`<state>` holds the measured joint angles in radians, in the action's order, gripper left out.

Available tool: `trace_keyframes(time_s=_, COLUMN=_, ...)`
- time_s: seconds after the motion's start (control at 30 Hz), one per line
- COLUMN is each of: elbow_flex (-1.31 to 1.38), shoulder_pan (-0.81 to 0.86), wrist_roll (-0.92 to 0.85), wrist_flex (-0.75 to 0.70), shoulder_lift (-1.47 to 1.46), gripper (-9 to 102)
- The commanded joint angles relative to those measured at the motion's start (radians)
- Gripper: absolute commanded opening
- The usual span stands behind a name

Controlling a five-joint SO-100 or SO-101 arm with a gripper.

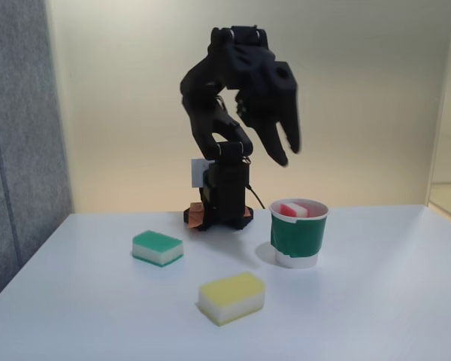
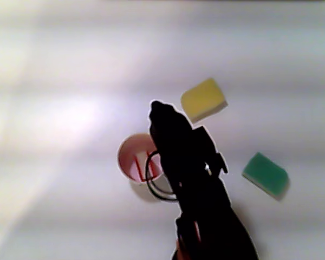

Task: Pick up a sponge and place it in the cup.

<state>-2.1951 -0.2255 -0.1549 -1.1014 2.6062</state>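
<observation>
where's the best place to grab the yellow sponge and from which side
Take the yellow sponge across its two long side faces, coming straight down from above. It lies flat on the table with open space all round, apart from the green sponge and the cup, so the open hand should have room to straddle it.

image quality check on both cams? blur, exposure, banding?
Fixed view: sharp and evenly lit, soft shadows under the cup, pincer tips slightly motion-blurred. Other view: soft focus, overexposed, horizontal bands across the table, arm a featureless black silhouette.
</observation>
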Motion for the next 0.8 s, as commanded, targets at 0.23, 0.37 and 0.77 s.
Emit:
trace_keyframes(time_s=0.23, elbow_flex=-0.008, shoulder_pan=0.244, wrist_roll=0.086, wrist_flex=-0.061, shoulder_lift=0.133, gripper=0)
trace_keyframes(time_s=0.37, elbow_flex=-0.081, shoulder_pan=0.321, wrist_roll=0.167, wrist_flex=-0.103, shoulder_lift=0.21, gripper=0)
trace_keyframes(time_s=0.77, elbow_flex=-0.37, shoulder_pan=0.459, wrist_roll=0.199, wrist_flex=-0.066, shoulder_lift=0.499, gripper=0)
